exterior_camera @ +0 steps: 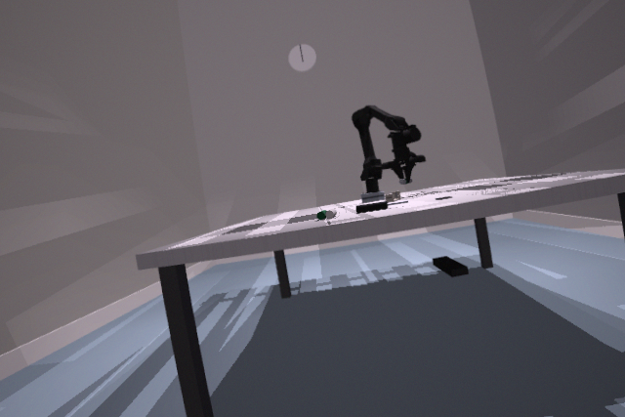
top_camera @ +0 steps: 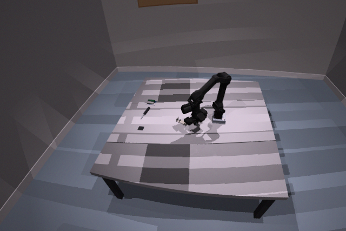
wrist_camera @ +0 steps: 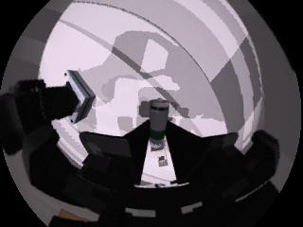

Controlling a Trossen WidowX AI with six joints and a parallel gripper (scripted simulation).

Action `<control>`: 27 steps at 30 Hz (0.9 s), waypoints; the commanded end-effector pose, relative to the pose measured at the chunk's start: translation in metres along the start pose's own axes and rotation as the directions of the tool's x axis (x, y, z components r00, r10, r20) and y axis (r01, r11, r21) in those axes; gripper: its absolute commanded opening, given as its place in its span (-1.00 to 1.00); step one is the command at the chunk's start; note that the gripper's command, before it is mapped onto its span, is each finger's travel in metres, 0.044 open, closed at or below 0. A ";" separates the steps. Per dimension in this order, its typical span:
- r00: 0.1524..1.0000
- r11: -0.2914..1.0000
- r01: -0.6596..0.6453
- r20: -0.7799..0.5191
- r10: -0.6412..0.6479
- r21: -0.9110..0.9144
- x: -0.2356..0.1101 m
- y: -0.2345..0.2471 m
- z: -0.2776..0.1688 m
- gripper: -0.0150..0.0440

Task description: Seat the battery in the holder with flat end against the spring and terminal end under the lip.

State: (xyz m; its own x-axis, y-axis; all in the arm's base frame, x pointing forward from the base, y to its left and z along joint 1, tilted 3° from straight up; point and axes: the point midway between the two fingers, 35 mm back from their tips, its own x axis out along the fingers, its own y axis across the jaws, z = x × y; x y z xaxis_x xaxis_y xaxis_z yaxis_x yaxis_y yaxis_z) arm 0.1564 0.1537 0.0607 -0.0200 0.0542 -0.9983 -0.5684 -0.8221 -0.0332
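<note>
My gripper (exterior_camera: 405, 179) (wrist_camera: 157, 122) is shut on the battery, and its fingers point down over the table. The battery (wrist_camera: 159, 118) (exterior_camera: 405, 181) is a grey cylinder with a green band near one end. It is held above the table top in the exterior view; in the top view the arm hides it. The holder (top_camera: 180, 120) (exterior_camera: 393, 196) (wrist_camera: 160, 155) is a small beige piece with raised end parts, lying on the table beside the gripper, apart from the battery. Its spring and lip are too small to tell apart.
A screwdriver (top_camera: 146, 110) (exterior_camera: 372, 207), a dark square (top_camera: 141, 127) (exterior_camera: 443, 197) and a green and white object (top_camera: 151, 101) (exterior_camera: 323, 214) lie on the table, away from the holder. The arm's pale base (top_camera: 218, 120) (wrist_camera: 82, 96) stands on the other side of the gripper.
</note>
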 end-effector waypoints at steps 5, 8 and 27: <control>1.000 0.990 0.003 -0.006 -0.004 -0.142 -0.013 -0.021 -0.056 -0.24; 1.000 0.981 0.002 -0.009 -0.004 -0.195 -0.016 -0.024 -0.079 -0.24; 0.998 0.945 -0.004 0.061 0.025 -0.327 -0.009 -0.022 -0.138 -0.24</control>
State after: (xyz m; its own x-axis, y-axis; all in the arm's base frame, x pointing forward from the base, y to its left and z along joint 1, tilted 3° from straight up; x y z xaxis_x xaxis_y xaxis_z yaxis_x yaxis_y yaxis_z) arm 0.2823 0.0921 0.0708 -0.0408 0.0543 -0.9977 -0.2760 -0.9603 -0.0409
